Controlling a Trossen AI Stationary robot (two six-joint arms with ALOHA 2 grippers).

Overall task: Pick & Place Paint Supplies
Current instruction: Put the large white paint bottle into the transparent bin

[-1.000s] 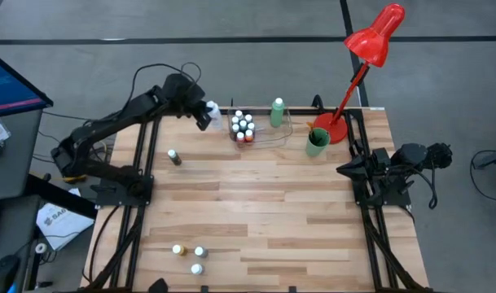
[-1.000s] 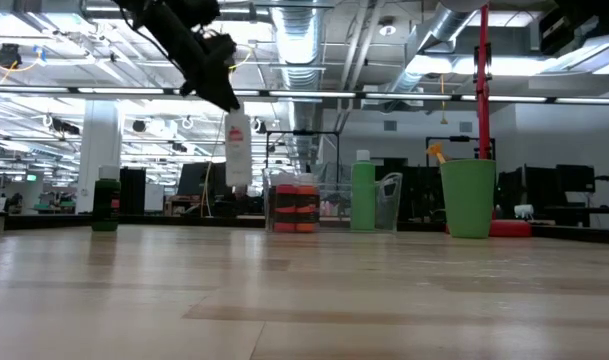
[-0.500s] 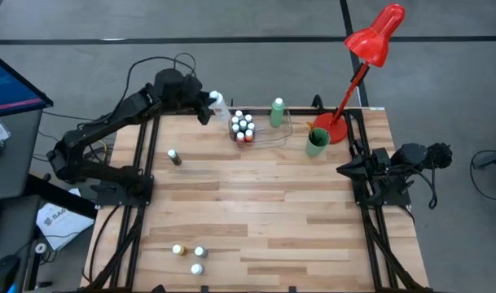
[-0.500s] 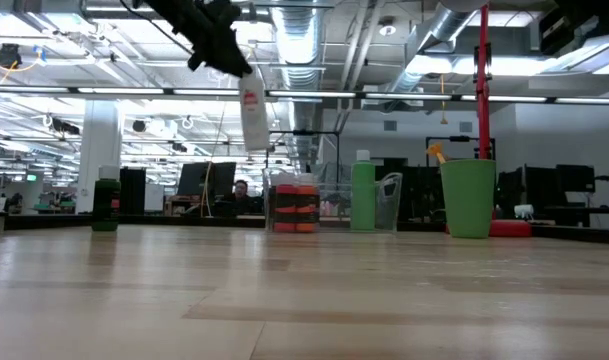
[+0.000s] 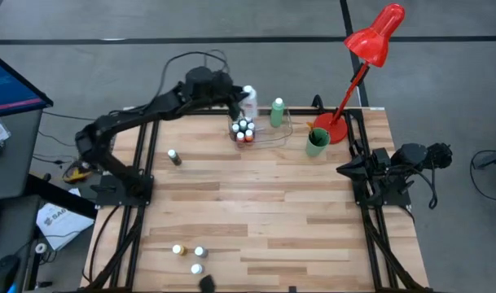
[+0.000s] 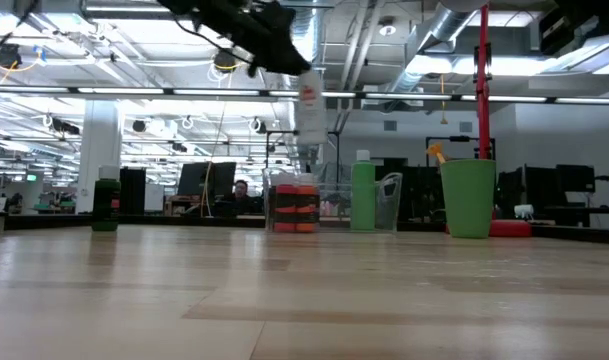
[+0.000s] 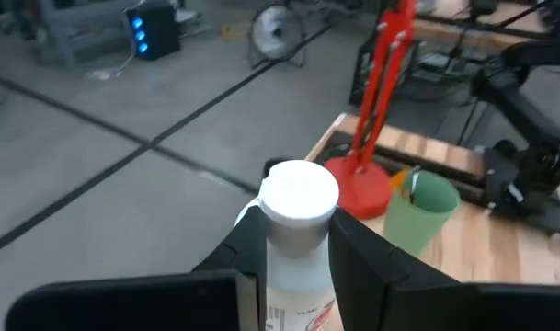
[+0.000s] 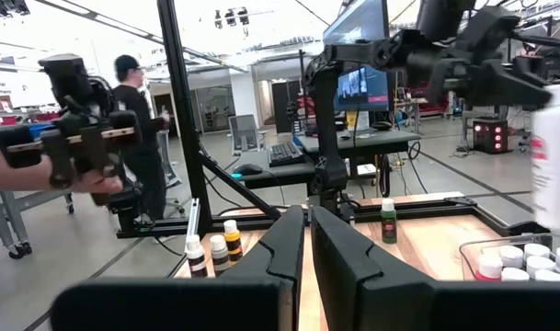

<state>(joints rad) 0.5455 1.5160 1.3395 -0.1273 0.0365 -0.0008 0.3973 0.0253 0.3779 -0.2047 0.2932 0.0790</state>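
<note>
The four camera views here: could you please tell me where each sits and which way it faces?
High: overhead, facing down; both arms, left gripper holding the white bottle.
Low: table height, facing across; bottle aloft.
Left wrist: past its fingers to the green cup.
Right wrist: past the right gripper across the table.
All show the bottle.

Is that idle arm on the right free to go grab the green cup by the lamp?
Probably yes. The right tool is shut and holds nothing, and the green cup stands close on bare wood; only the red lamp crowds its far side.
</note>
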